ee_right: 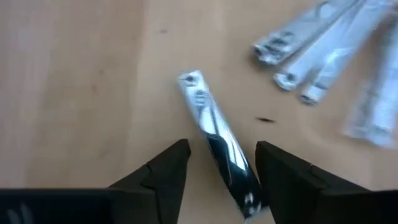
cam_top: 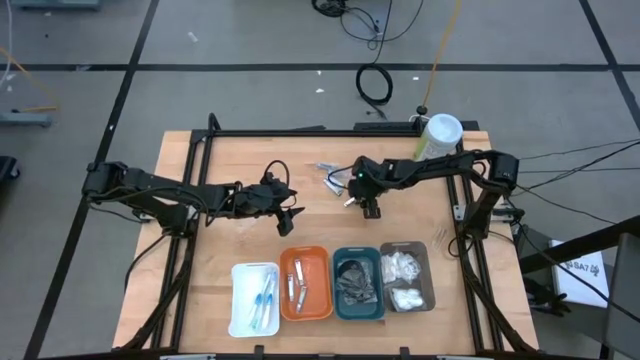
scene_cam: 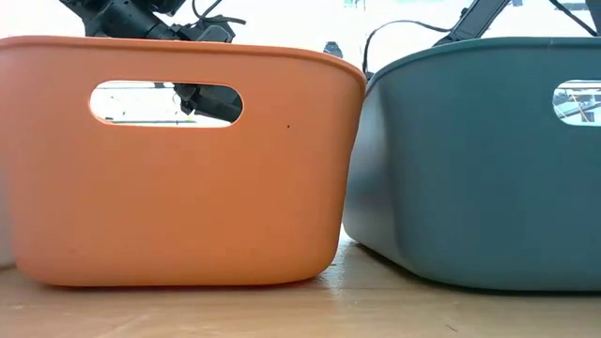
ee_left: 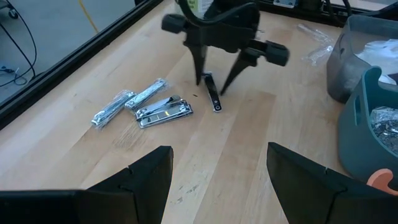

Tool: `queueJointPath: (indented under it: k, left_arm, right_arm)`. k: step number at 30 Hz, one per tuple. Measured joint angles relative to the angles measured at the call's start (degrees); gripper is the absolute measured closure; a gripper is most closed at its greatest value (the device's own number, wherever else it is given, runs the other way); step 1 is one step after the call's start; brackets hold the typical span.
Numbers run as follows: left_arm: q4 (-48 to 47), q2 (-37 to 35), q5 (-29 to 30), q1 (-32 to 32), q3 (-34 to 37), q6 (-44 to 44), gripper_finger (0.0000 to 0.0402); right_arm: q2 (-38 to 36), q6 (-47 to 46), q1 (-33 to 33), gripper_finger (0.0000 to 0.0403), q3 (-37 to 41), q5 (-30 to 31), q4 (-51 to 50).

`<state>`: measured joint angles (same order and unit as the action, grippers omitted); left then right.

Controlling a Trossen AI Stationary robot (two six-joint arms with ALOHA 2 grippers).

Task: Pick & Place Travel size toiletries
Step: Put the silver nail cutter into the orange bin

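1. High view: the right claw (cam_top: 371,207) hangs over the middle of the wooden table (cam_top: 190,250), and the left claw (cam_top: 290,220) sits just left of it.
2. Right claw's fingers are parted, straddling one small silvery metal nail clipper (ee_right: 219,144) that lies flat on the table; whether they touch it I cannot tell.
3. Left claw is wide and holds nothing.
4. At least four more silvery clippers (ee_left: 140,106) lie clustered nearby.
5. White, orange (cam_top: 306,284), teal and grey trays line the near edge.

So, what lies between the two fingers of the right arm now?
A single silvery nail clipper lies on the wooden table between the right gripper's open fingers. The right wrist view shows it best.
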<state>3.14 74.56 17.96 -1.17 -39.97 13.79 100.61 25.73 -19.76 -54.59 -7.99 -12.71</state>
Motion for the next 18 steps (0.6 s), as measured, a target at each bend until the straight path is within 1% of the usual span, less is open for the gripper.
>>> queueJointPath:
  k: [2, 7, 12, 15, 18]
  left_arm:
    - [-0.02, 0.0, 0.0, 0.0, 0.0, 0.19, 0.0146]
    - [-0.02, 0.0, 0.0, 0.01, 0.0, 0.21, 0.0146]
    - [0.0, 0.0, 0.0, 0.0, 0.0, 0.21, 0.0146]
    - [0.02, 0.0, 0.01, 0.0, 0.0, 0.19, 0.0146]
    - [0.04, 0.0, 0.15, 0.02, 0.0, 0.19, 0.0146]
  right_arm:
    - [0.0, -0.86, 0.28, 0.0229, 0.02, -1.38, -1.04]
    - [-0.02, -1.23, 0.5, 0.0257, 0.0, -1.2, -5.8]
    - [-0.04, -1.23, 0.87, 0.0284, 0.0, 1.61, -8.82]
    - [-0.06, -1.46, 0.99, 0.0314, 0.02, 1.72, -8.99]
    - [-0.08, -1.45, 1.43, 0.0354, 0.02, 2.42, -9.07]
